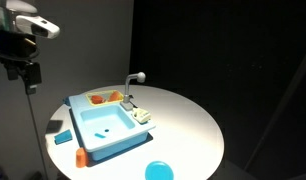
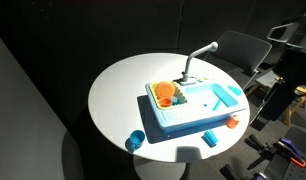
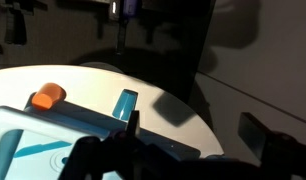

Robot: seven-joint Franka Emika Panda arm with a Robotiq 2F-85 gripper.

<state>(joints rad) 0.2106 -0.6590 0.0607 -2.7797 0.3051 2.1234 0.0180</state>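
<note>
A light blue toy sink (image 1: 103, 125) (image 2: 193, 108) with a grey faucet (image 1: 133, 80) (image 2: 198, 55) stands on the round white table (image 1: 188, 125) (image 2: 118, 90). Orange pieces (image 1: 105, 97) (image 2: 165, 95) lie in its small end compartment. Beside the sink on the table lie a blue block (image 1: 61, 138) (image 3: 125, 103) and an orange block (image 1: 80, 156) (image 3: 47, 96). My gripper (image 1: 30, 75) (image 3: 183, 165) hangs open, high above the table's edge near the blue block. It holds nothing. In the wrist view its dark fingers frame the table's edge.
A blue round bowl (image 1: 159, 171) (image 2: 136, 140) sits near the table's edge, away from the sink. Dark curtains surround the table. In an exterior view a chair (image 2: 243, 50) and dark equipment (image 2: 278, 95) stand beyond the table.
</note>
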